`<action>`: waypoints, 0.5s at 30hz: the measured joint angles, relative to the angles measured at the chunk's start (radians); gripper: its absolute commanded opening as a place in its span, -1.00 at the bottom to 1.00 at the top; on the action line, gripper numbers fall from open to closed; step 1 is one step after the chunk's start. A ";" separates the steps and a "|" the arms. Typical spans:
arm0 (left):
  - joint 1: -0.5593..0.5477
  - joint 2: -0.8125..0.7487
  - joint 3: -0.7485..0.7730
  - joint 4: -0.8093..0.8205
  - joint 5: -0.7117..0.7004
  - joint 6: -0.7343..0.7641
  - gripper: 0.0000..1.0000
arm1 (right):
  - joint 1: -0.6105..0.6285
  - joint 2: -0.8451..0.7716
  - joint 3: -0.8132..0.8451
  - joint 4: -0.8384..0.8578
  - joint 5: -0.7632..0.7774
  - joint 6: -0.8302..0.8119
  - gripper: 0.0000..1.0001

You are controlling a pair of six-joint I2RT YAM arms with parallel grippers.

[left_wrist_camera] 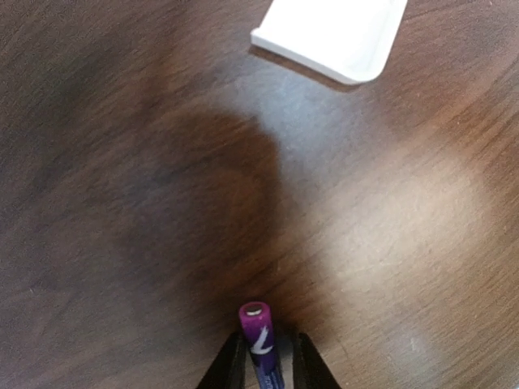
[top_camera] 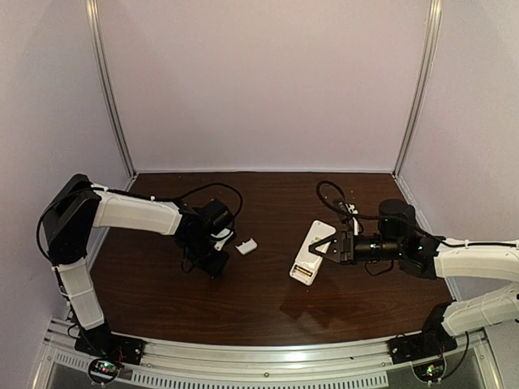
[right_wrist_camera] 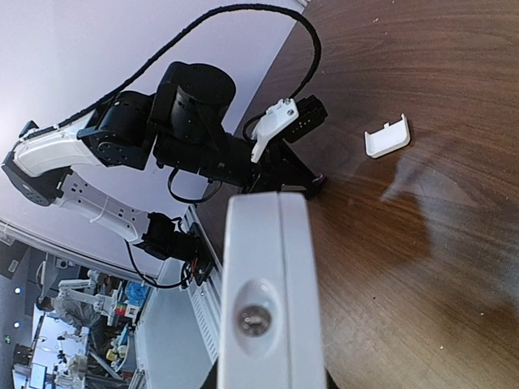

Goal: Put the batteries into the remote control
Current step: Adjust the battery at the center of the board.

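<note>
Your left fingers point down at the bench with the purple battery standing between them, its metal cap towards the camera. The fingers sit close on both sides of it, but you cannot tell from the wrist view whether they actually pinch it or only flank it. At about 1 o'clock from that battery lies the white battery cover, flat on the wood and well apart from the fingers.

Your right fingers are clenched on the remote control, gripping its sides. From above, the remote lies at 3 o'clock from the cover, near the middle of the bench, and the gold battery shows in its open end at 6 o'clock.
</note>
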 measured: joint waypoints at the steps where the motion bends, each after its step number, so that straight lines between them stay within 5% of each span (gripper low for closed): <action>1: 0.000 0.008 0.008 0.000 -0.001 -0.007 -0.62 | 0.000 -0.010 0.013 -0.032 0.012 -0.020 -1.00; 6: -0.002 0.023 0.025 0.004 -0.007 -0.075 -1.00 | 0.000 -0.067 0.060 -0.137 0.072 -0.099 -1.00; 15: -0.005 -0.013 -0.045 0.142 0.093 -0.412 -1.00 | -0.027 -0.119 0.064 -0.236 0.175 -0.097 -1.00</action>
